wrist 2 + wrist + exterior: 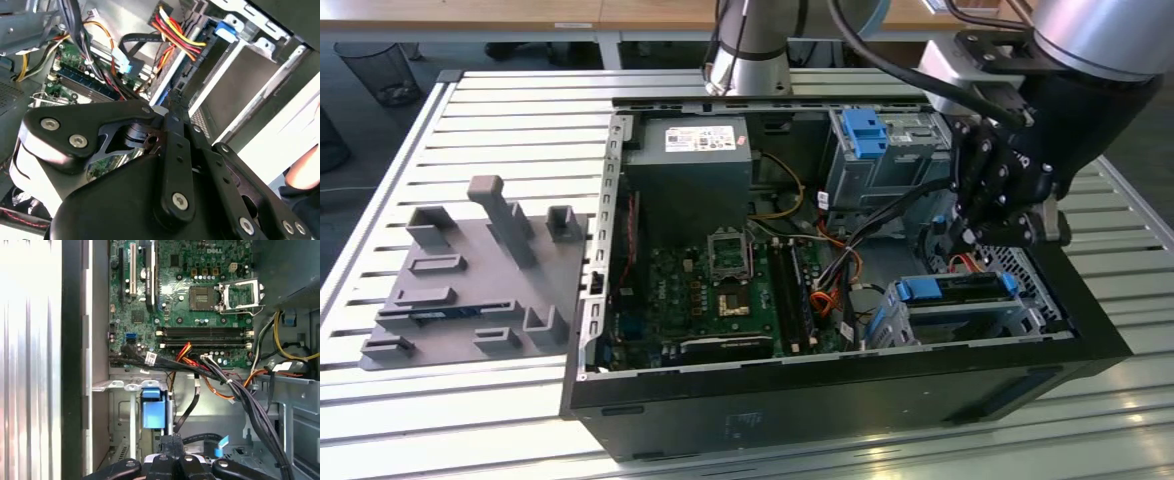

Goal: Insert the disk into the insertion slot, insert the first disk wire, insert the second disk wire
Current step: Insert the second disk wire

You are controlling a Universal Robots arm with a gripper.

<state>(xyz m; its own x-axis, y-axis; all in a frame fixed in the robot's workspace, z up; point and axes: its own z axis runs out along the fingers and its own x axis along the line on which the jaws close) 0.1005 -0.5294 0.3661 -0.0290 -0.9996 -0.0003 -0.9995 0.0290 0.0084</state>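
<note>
Disk (958, 288), clipped in its blue frame, is seen seated in the low metal slot (983, 322) at the corner of the open computer case (854, 395) towards the exterior view's right. Its blue edge is set about level with the slot's top rim, and the case's side wall is found just beside the slot. The gripper (971, 235) is hung inside the case just above the far end of the disk, with the arm's dark wrist raised over the case's rim. In both wrist views the jaws are shown drawn together, tip against tip; whether anything thin is pinched between them cannot be told. In the second wrist view the gripper (172, 102) is placed close to the disk's connector end, where a bundle of red and yellow wires (175, 30) is led in. A black flat cable (142, 39) with a blue plug is seen hanging nearby, apart from the disk. Between the slot and the motherboard (720, 290) a narrow gap is crossed by black and orange cables, so little room is left on that side, while the space above the slot is open. A taller cage (867, 135) with a blue latch is stood near the gripper, further into the case. A grey fixture (467, 270) is laid well apart on the slatted table (520, 100), at the exterior view's left
</note>
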